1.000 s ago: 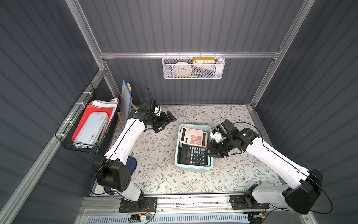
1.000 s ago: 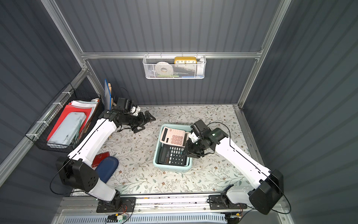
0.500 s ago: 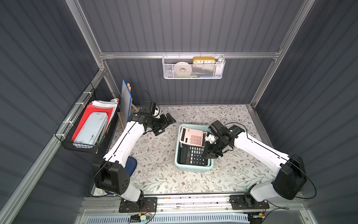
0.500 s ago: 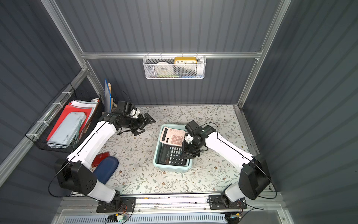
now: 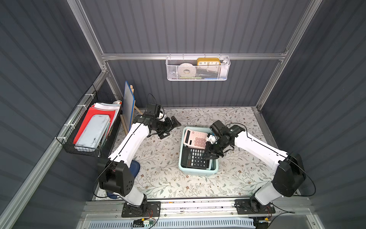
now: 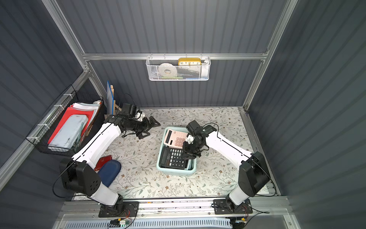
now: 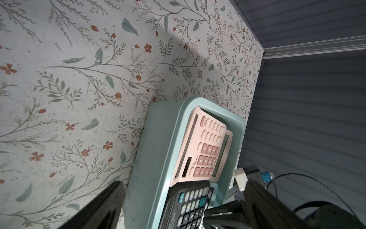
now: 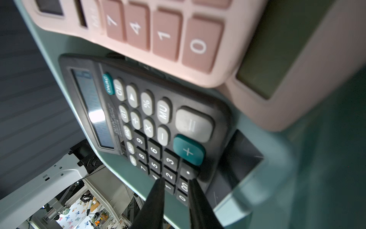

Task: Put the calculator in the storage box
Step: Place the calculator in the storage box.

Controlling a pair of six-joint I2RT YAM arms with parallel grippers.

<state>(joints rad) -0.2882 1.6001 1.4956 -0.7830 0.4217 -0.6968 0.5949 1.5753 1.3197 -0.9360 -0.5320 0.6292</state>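
The right gripper [image 5: 208,156] has swung in from beside the storage box [image 5: 198,172] and now rests its nearly closed, empty tips on the keys of the black calculator [image 5: 194,159]. That calculator lies flat inside the box, beside the tilted pink calculator [image 5: 195,138]. The left gripper [image 5: 171,128] hangs wide open and empty, well apart, so the task looks essentially done.
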